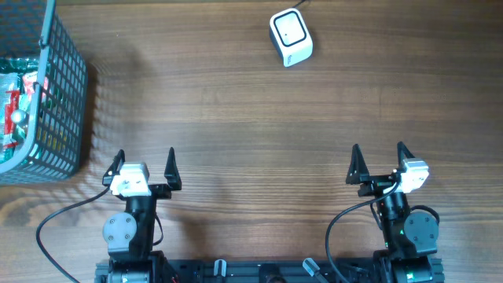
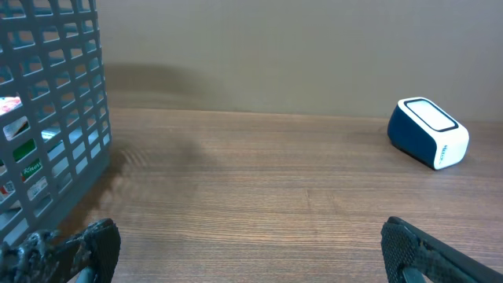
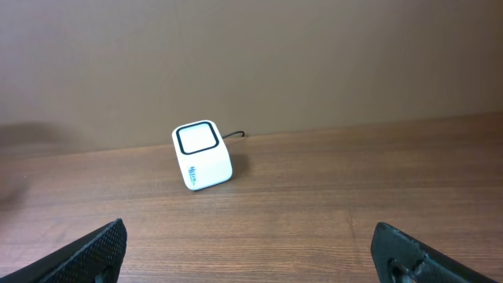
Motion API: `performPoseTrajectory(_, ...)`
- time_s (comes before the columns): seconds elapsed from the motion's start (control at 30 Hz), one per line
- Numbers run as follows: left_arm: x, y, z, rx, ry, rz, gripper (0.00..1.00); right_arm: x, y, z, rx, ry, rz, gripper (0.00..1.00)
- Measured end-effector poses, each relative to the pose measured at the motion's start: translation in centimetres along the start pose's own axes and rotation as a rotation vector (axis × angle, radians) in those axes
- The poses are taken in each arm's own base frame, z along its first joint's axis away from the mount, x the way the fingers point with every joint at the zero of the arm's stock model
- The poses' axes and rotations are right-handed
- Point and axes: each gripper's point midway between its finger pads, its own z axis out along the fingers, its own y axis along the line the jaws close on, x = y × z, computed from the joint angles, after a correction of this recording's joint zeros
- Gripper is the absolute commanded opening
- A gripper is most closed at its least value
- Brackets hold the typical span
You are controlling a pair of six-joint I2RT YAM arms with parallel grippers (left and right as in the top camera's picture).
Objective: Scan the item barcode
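Observation:
A white barcode scanner (image 1: 291, 36) with a dark window stands at the far middle of the wooden table; it also shows in the left wrist view (image 2: 428, 132) and the right wrist view (image 3: 202, 154). Packaged items (image 1: 14, 102) lie inside a grey wire basket (image 1: 59, 118) at the far left, partly hidden by its mesh. My left gripper (image 1: 145, 167) hovers open near the front left, nothing between its fingers. My right gripper (image 1: 380, 163) is open at the front right, also empty. Both are far from the scanner.
The basket's wall (image 2: 55, 118) rises close on the left of the left wrist view. A thin cable (image 3: 236, 134) leads from the scanner toward the back edge. Bare wooden tabletop (image 1: 251, 141) spreads between the arms and the scanner.

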Motion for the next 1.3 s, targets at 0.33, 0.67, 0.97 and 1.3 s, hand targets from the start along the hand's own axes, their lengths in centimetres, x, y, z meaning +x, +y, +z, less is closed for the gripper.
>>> performPoseTrajectory(0.33, 0.04, -0.84, -0.01, 0.034, 0.002, 0.003, 1.0, 0.28, -0.04, 0.07, 0.002, 0.012, 0.0, 1.0)
performPoseTrajectory(0.67, 0.04, -0.84, -0.01, 0.034, 0.002, 0.003, 1.0, 0.27, -0.04, 0.07, 0.002, 0.012, 0.0, 1.0)
performPoseTrajectory(0.97, 0.04, -0.84, -0.01, 0.034, 0.002, 0.003, 1.0, 0.29, -0.04, 0.08, 0.002, 0.012, 0.0, 1.0)
performPoseTrajectory(1.3, 0.04, -0.84, -0.01, 0.034, 0.002, 0.003, 1.0, 0.27, -0.04, 0.07, 0.002, 0.012, 0.0, 1.0)
